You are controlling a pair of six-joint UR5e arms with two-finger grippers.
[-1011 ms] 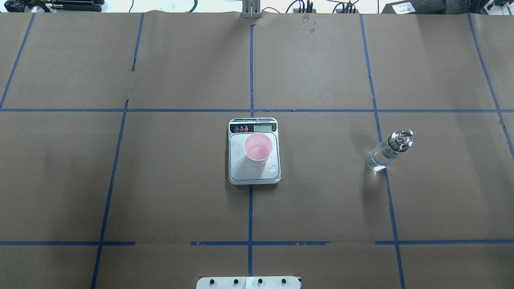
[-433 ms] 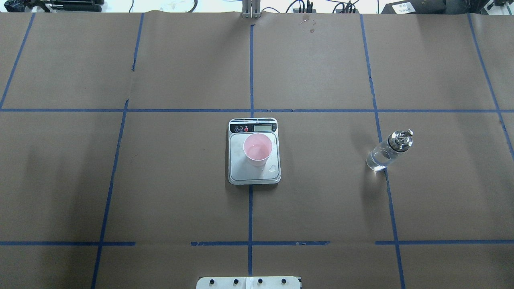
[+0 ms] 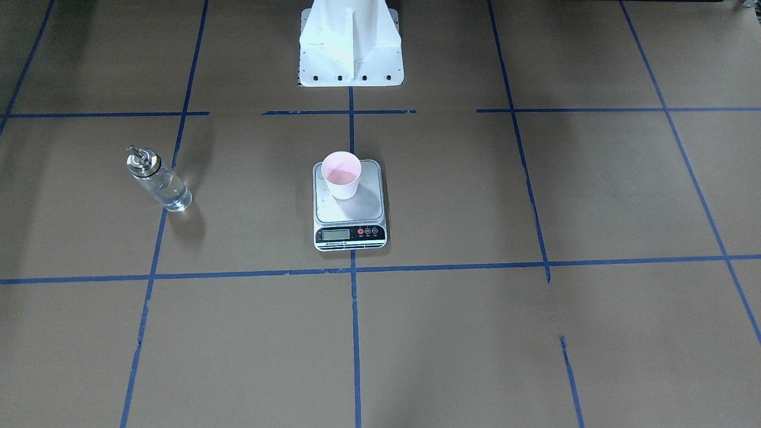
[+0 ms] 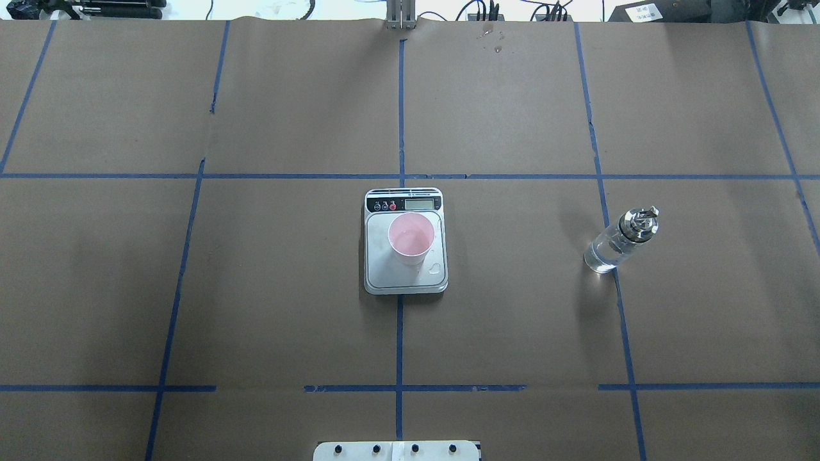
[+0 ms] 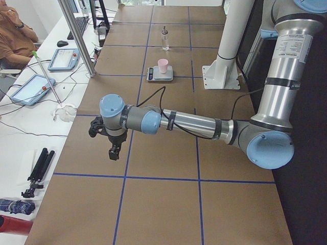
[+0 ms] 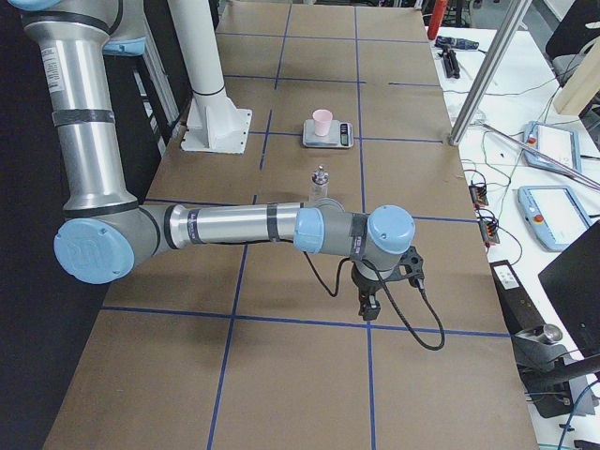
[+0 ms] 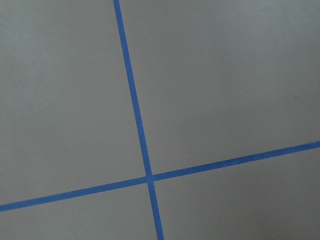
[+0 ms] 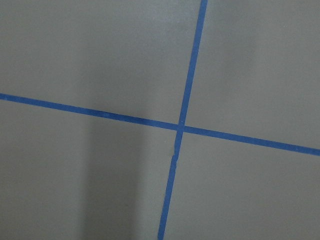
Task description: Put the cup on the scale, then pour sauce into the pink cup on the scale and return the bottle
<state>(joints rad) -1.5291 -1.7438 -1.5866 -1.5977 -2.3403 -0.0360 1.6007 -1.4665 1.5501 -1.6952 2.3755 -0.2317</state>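
Left hand: the left hand hangs over the left end of the counter, above a crossing of blue tape. Whether its fingers stand wide or narrow cannot be told.
Right hand: the right hand hangs over the counter's right end, also above a tape crossing. Its spread cannot be told either.
Scale: the scale lies flat at the middle of the counter, its display strip toward the far edge.
Cup: the pink cup stands upright on the scale's platform, well apart from both hands.
Bottle: the bottle stands upright on the counter toward its right end, level with the scale and well apart from it.
Sauce: the clear sauce shows through the bottle's glass.
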